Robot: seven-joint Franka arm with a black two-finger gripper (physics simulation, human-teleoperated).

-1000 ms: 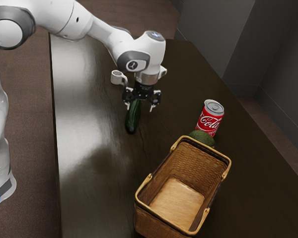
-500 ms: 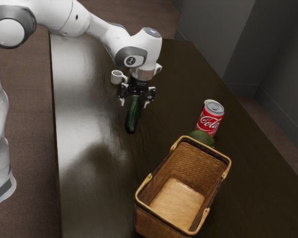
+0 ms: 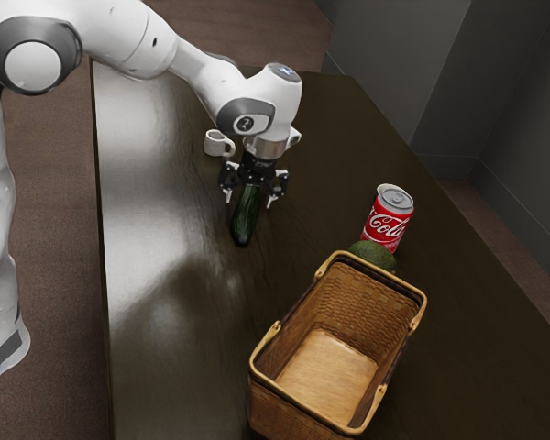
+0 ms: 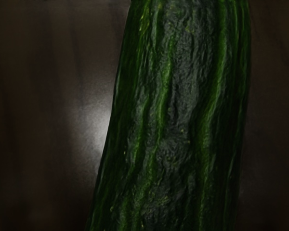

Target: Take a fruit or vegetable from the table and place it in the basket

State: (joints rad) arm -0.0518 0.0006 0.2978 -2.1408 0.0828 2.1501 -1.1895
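Note:
In the exterior view my gripper point(image 3: 249, 199) is open, its two fingers apart on either side of the upper part of a dark green cucumber point(image 3: 245, 223). The cucumber's far end is hidden beneath the hand. In the wrist view the ridged skin of the cucumber point(image 4: 176, 115) lies close under the hand, with dark table on both sides. A wicker basket point(image 3: 399, 284) with a pale bottom stands nearer the camera in the exterior view. Behind its rim rests a green avocado point(image 3: 374, 254), partly hidden.
A red cola can point(image 3: 388, 220) stands upright just behind the avocado. The white mug point(image 3: 217, 143) is beyond the hand, toward the far end of the dark table point(image 3: 179, 348). Bare wood lies between cucumber and basket.
Over the last second my hand has shifted slightly toward the exterior view's left, over the cucumber; since the middle picture it has come down a little. Cucumber and basket have stayed put.

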